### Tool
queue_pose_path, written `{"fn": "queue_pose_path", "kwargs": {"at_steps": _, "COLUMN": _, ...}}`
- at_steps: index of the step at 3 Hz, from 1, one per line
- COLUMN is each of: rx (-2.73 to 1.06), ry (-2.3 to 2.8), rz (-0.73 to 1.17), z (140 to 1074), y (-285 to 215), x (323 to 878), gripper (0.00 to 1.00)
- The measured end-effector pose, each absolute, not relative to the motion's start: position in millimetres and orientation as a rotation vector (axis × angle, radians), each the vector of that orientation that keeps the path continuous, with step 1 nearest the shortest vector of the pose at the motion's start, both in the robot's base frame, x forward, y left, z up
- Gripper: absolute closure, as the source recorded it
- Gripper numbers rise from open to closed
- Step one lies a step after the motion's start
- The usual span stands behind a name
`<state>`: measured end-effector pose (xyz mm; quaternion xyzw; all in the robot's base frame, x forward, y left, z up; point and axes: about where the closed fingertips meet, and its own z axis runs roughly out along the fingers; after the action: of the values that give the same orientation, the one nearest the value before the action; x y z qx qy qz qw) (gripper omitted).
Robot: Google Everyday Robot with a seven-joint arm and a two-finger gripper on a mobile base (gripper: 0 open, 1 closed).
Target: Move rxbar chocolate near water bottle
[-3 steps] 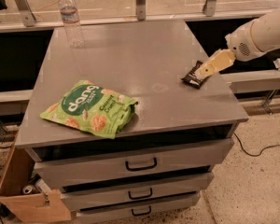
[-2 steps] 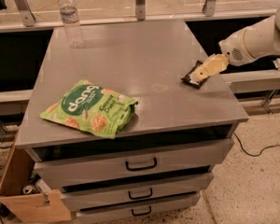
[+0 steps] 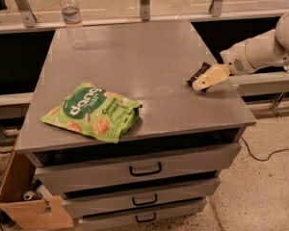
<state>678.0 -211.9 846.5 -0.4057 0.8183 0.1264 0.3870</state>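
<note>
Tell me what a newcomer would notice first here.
The bright green dang chip bag lying at the front left of the grey cabinet top grabs the eye first. Next comes the pale arm reaching in from the right, its gripper at the dark rxbar chocolate by the right edge. The clear water bottle stands at the far left corner.

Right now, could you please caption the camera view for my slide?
Gripper at the rxbar near the right edge of the cabinet; water bottle far-left, green bag front-left.
</note>
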Motion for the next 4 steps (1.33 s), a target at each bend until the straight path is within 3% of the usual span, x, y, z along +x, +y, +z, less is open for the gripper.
{"fn": "queue_pose_path", "kwargs": {"at_steps": 3, "rx": -1.002, "ry": 2.102, "rz": 0.385, "z": 835.5, "y": -208.7, "x": 677.2, "gripper": 0.7}}
{"fn": "queue_pose_path", "kwargs": {"at_steps": 4, "rx": -1.012, "ry": 2.032, "rz": 0.367, "z": 870.2, "y": -208.7, "x": 679.0, "gripper": 0.95}}
